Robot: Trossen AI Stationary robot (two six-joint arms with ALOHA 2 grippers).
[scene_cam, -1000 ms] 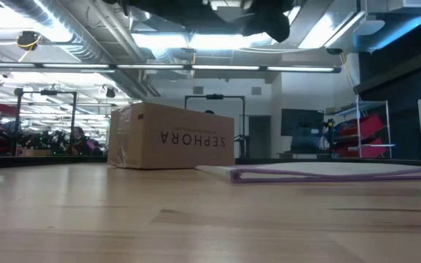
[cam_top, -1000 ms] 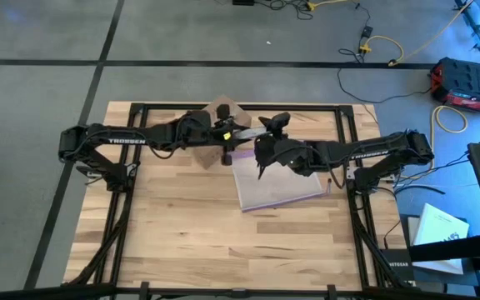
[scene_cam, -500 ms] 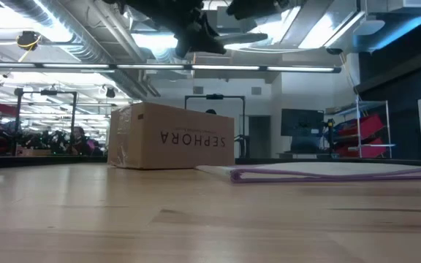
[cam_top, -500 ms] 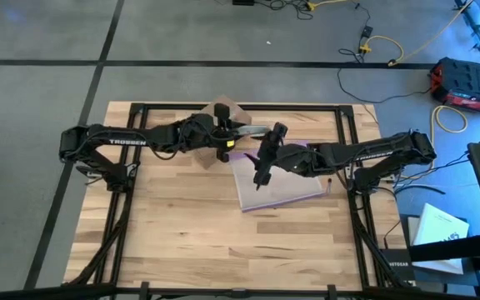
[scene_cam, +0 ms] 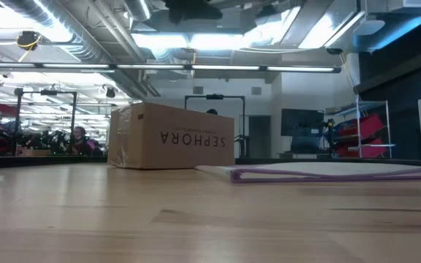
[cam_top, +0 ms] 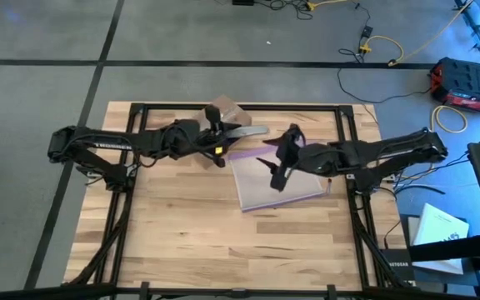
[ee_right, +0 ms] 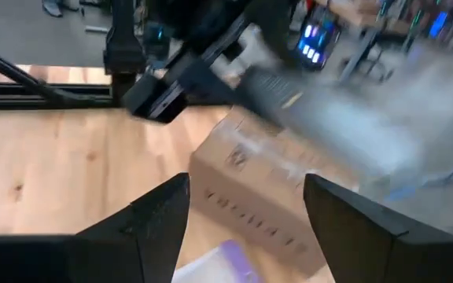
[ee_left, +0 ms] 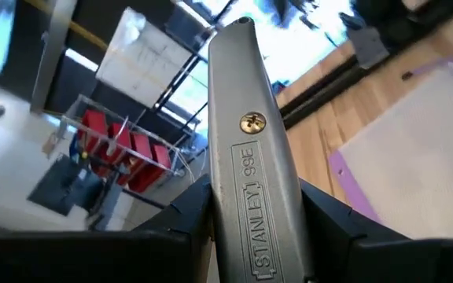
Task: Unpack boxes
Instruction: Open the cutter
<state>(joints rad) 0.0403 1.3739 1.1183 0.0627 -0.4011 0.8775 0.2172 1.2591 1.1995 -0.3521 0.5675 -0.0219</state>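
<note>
Since a second ago the right gripper [cam_top: 278,173] has pulled back from beside the left gripper [cam_top: 220,138] toward its own side, and now hangs over the clear bag [cam_top: 277,182] with the purple zip edge. The left arm has drawn back a little too; its held tool now pokes out clear of the right arm. In the low view the dark arm shapes overhead have mostly left the top edge. Box and bag unchanged.

Left fingers [ee_left: 333,216] are clamped on a grey utility knife [ee_left: 254,169], one each side of the handle, blade end pointing away from the wrist. Handle reads "STANLEY" and "99E", brass screw above the lettering.

Right fingers [ee_right: 160,212] stand wide apart, nothing between them; ahead of them sits the box [ee_right: 270,192], and nearer, above it, the left gripper with the knife, blurred.

The box [scene_cam: 170,136] sits closed on the wooden table [scene_cam: 196,219], under the left gripper, "SEPHORA" upside down on its side in the low view. Bag lies flat just beside it.

"TROSSEN" is on the left arm, barely readable.
</note>
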